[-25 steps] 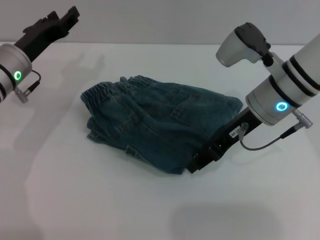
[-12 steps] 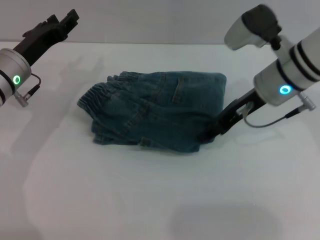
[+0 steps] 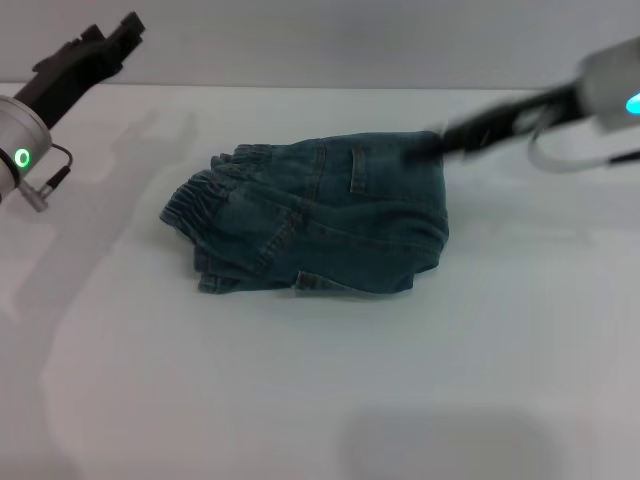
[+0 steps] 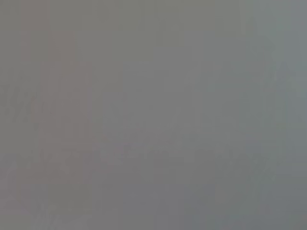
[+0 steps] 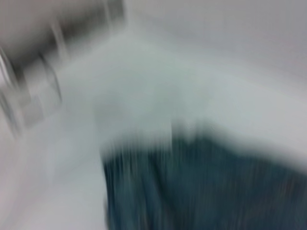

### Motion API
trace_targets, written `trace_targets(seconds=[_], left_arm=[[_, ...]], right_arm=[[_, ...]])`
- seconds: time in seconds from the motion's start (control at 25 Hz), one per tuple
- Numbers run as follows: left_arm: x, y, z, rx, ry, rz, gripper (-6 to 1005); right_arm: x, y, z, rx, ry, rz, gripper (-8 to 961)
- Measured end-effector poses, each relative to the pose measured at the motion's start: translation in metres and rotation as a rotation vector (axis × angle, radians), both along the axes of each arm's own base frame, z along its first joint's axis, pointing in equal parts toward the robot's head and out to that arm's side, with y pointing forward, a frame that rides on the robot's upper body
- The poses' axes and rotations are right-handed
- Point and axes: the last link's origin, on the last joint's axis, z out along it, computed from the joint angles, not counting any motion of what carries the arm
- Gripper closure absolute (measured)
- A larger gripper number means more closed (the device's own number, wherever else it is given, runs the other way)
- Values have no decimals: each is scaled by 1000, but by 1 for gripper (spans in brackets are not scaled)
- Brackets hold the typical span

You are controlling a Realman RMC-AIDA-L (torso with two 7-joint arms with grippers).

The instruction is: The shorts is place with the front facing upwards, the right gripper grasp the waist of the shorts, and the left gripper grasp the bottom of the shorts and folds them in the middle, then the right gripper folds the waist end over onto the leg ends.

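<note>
The shorts [image 3: 320, 215] lie folded into a compact denim bundle in the middle of the white table [image 3: 300, 400]. The ruched waist [image 3: 195, 200] shows at the bundle's left end, and a flat stitched hem [image 3: 330, 284] lies along its near edge. My right gripper [image 3: 430, 148] is a dark streak in motion at the bundle's far right corner; whether it touches or holds cloth cannot be made out. My left gripper [image 3: 115, 35] hangs high at the far left, away from the shorts. The right wrist view shows the shorts [image 5: 206, 182] only as a smeared blue mass. The left wrist view is plain grey.
White table surface surrounds the bundle on all sides, with a grey wall [image 3: 320, 40] behind its far edge. Shadows of the arms fall on the table at the left and in the near middle.
My right arm has swung up from the bundle's near right side to its far right corner. The shorts have been drawn into a tighter fold. The left arm has barely moved.
</note>
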Motion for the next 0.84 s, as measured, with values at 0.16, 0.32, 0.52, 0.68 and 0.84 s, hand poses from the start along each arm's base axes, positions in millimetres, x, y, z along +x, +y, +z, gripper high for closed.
trace_targets(seconds=[0.16,0.32,0.52,0.68,0.84], left_arm=[[-3,0,8,38,-7,5,362],[-10,-4,20,122,-18,4,362],[-20,-12,33,281,-1,4,362],[-25,-16,42,394,84,15,362],[-27,-15,46,451,168,34,362]], right_arm=[[17,3,52,287,291,93,511],[60,-3,84,645,337,205,511],[128,-9,100,1111,174,183,511],[172,-24,110,1490,-66,96,511],[191,-42,124,1726,-300,31,511]])
